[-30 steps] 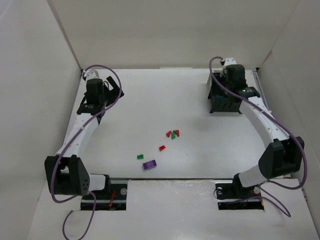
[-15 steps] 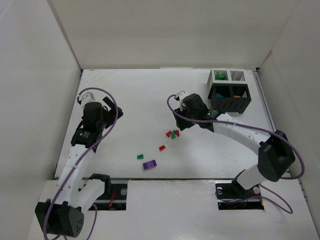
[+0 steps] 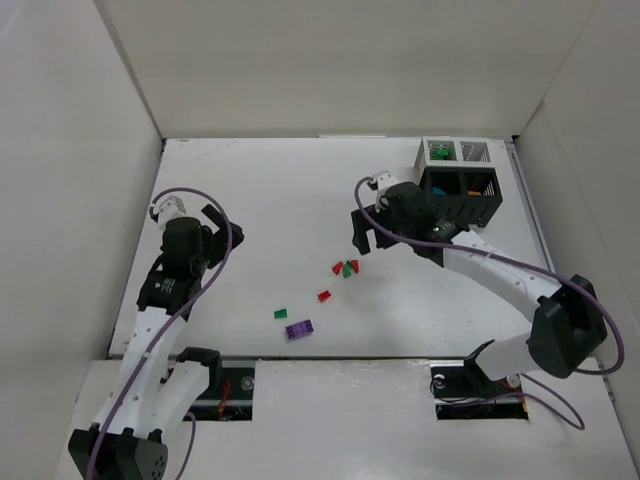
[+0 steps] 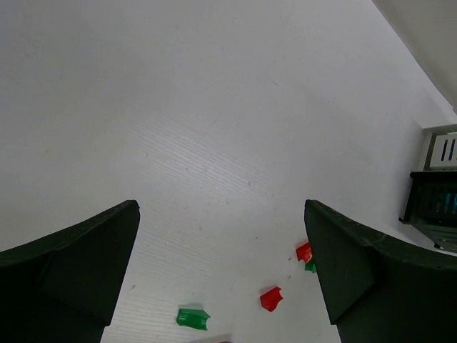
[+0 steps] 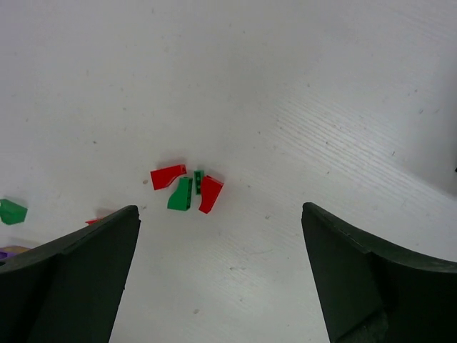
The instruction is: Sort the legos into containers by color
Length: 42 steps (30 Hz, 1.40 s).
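Loose legos lie mid-table: a cluster of red and green bricks (image 3: 346,267), a lone red brick (image 3: 324,295), a green brick (image 3: 281,312) and a purple brick (image 3: 298,328). The containers (image 3: 457,180), two white and two black slatted bins, stand at the back right with a few bricks inside. My right gripper (image 3: 366,236) is open and empty, hovering just behind the cluster (image 5: 187,187). My left gripper (image 3: 222,227) is open and empty at the left, facing the green brick (image 4: 191,318) and red brick (image 4: 271,298).
White walls enclose the table on the left, back and right. The bins stand close to the right wall; they show at the right edge of the left wrist view (image 4: 434,187). Purple cables loop off both arms.
My right arm has swung from over the bins to the middle of the table, behind the red-green cluster. My left arm has drawn back from the far left corner toward the near side.
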Each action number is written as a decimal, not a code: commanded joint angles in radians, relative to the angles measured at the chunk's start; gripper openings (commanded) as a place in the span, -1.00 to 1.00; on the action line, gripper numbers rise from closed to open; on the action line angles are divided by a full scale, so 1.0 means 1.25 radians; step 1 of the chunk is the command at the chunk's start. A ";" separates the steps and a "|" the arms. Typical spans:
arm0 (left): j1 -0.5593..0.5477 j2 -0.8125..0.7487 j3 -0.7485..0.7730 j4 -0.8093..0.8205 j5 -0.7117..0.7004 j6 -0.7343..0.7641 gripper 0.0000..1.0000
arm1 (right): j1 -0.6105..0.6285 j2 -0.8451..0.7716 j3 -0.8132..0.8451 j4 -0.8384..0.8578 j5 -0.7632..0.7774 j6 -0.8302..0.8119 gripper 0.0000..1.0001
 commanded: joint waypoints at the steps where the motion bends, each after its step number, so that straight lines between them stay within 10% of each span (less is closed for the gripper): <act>1: -0.003 -0.003 -0.003 0.031 -0.011 0.005 1.00 | -0.014 -0.060 0.007 0.075 -0.035 0.009 0.99; 24: -0.003 -0.010 0.004 0.013 -0.008 -0.001 1.00 | -0.012 -0.045 -0.035 0.127 -0.127 -0.046 0.99; 42: -0.003 -0.010 -0.016 0.013 0.016 -0.017 1.00 | 0.199 0.273 0.099 0.093 0.140 -0.094 0.59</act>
